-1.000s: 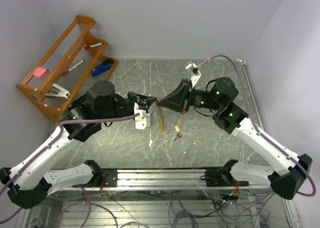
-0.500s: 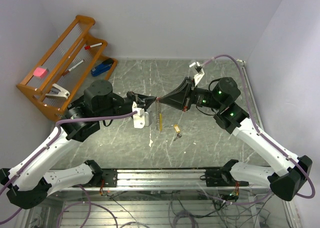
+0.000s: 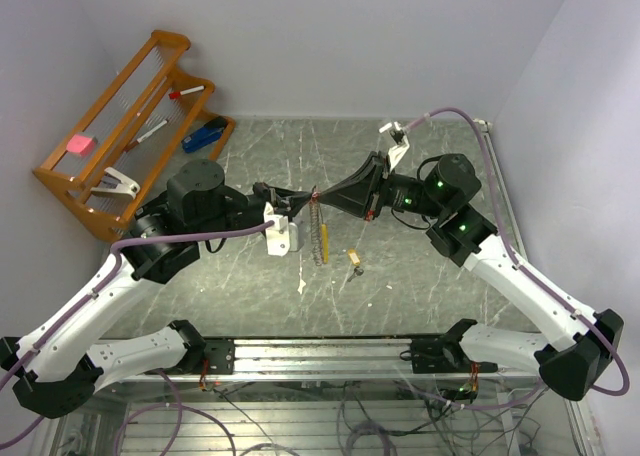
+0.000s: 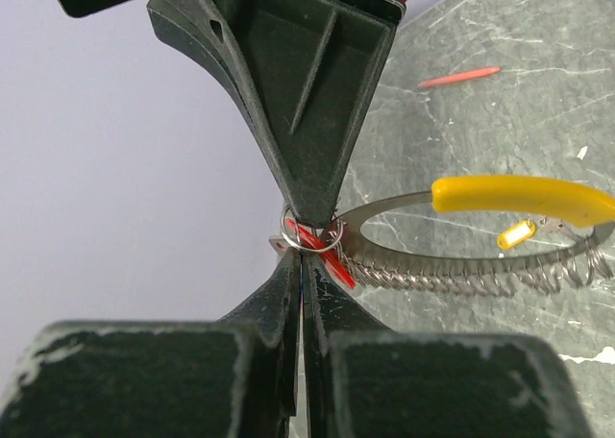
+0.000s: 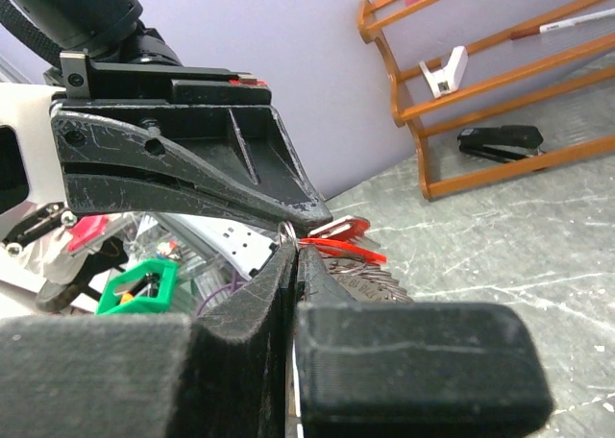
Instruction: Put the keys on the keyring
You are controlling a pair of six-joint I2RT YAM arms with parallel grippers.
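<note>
My left gripper (image 3: 308,200) and right gripper (image 3: 320,198) meet tip to tip above the table's middle, both shut. The keyring (image 3: 318,232) hangs below them: a silvery coiled ring (image 4: 452,273) with a curved yellow tag (image 4: 519,196). The red-headed key (image 4: 325,255) lies against my left fingertips (image 4: 288,275), which look pinched on it; it also shows in the right wrist view (image 5: 338,231). My right fingertips (image 5: 279,270) pinch the keyring's end by a small split ring (image 4: 300,232). The yellow-tagged key (image 3: 354,261) lies on the table, also seen in the left wrist view (image 4: 516,234).
A wooden rack (image 3: 66,184) stands at the back left with a blue stapler (image 3: 205,134), markers and a pink note. A thin red stick (image 4: 459,76) lies on the marbled table. A white scrap (image 3: 302,287) lies near the front.
The right gripper has shifted a little and the left gripper has stayed nearly still. The hanging keyring has turned slightly, so its coil shows more than its yellow tag.
</note>
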